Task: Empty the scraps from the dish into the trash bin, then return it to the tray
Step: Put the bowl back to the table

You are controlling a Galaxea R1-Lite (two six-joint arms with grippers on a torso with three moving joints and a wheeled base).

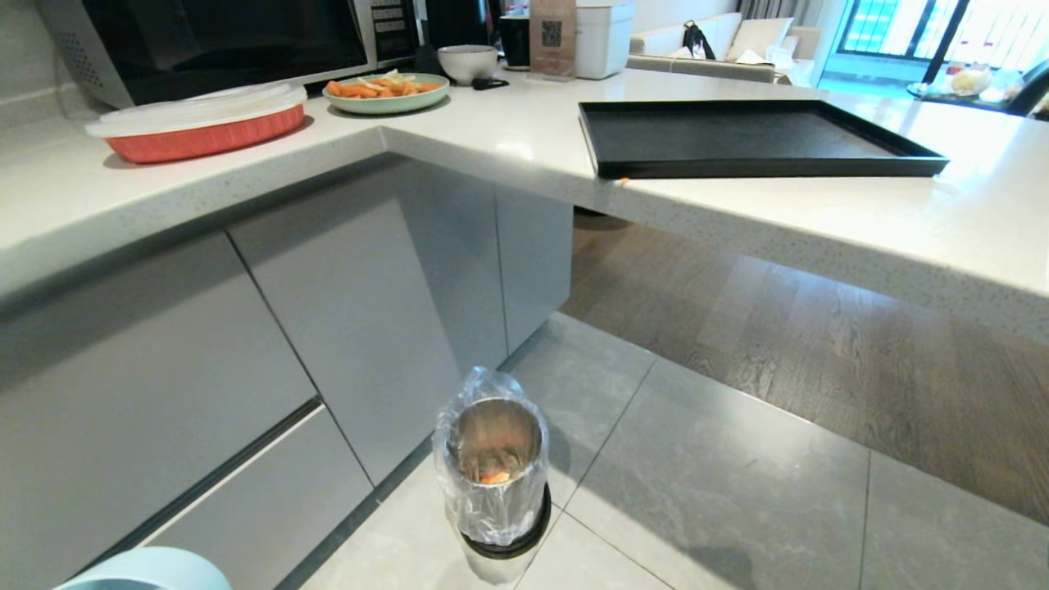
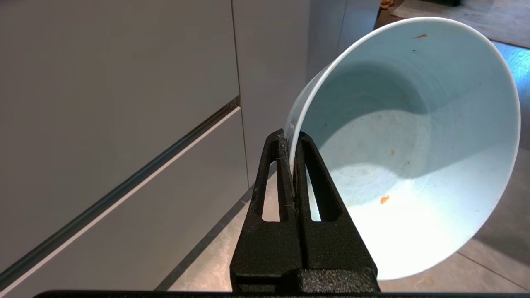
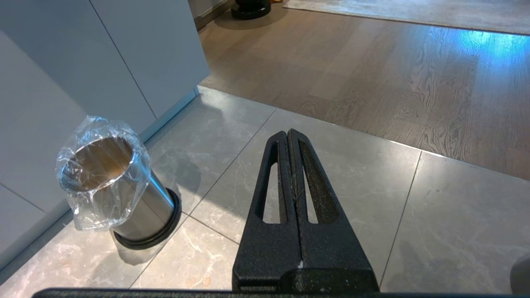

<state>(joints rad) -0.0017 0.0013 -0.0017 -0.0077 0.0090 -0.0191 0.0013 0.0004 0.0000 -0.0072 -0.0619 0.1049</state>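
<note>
While the dish (image 2: 414,157) was gripped by its rim in the left gripper (image 2: 291,142), one finger lay inside the wall and one outside it, and the pale-blue bowl was tipped on its side with its mouth turned to the wrist camera. Only a few orange specks (image 2: 384,199) were left on its glossy inside. In the head view, just an edge of the dish (image 1: 152,571) was seen at the lower left corner. The trash bin (image 1: 496,475), lined with a crinkled clear bag, stood on the grey floor tiles (image 1: 721,508) beside the cabinet fronts (image 1: 270,344); orange scraps (image 1: 494,477) were seen at its bottom. The tray (image 1: 754,139) lay bare on the white counter (image 1: 819,213). The right gripper (image 3: 288,134) was held above the tiles with its fingers pressed together on nothing. A QR code was printed on a brown packet (image 1: 552,37) by the microwave (image 1: 221,41); no other writing could be read.
</note>
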